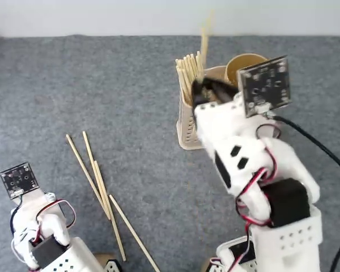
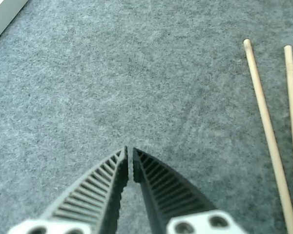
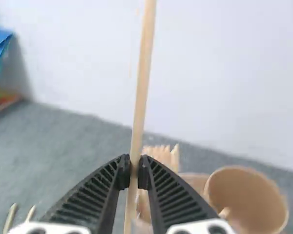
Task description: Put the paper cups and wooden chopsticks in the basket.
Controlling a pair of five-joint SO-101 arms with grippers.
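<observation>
Nearest, at the worktop's (image 1: 130, 85) front corner, the left claw (image 2: 130, 152) hangs low over the grey felt-like surface, its ribbed fingers pressed together on nothing. Just beside it, loose chopsticks (image 1: 99, 184) lie flat on the worktop in a rough fan, some overlapping; two of them (image 2: 266, 131) run alongside the claw without touching it.

Farther back, the right claw (image 3: 133, 169) is raised above the basket (image 1: 187, 133) and clamped on a single chopstick (image 3: 142, 73), which stands nearly upright, its top end (image 1: 204, 37) rising in front of the white wall (image 1: 102, 17). The pale slatted basket stands upright and holds a bundle of chopsticks (image 1: 188, 71) on end. A paper cup (image 1: 246, 61) sits tilted at its far side, open mouth (image 3: 246, 195) showing, partly hidden by the arm.
</observation>
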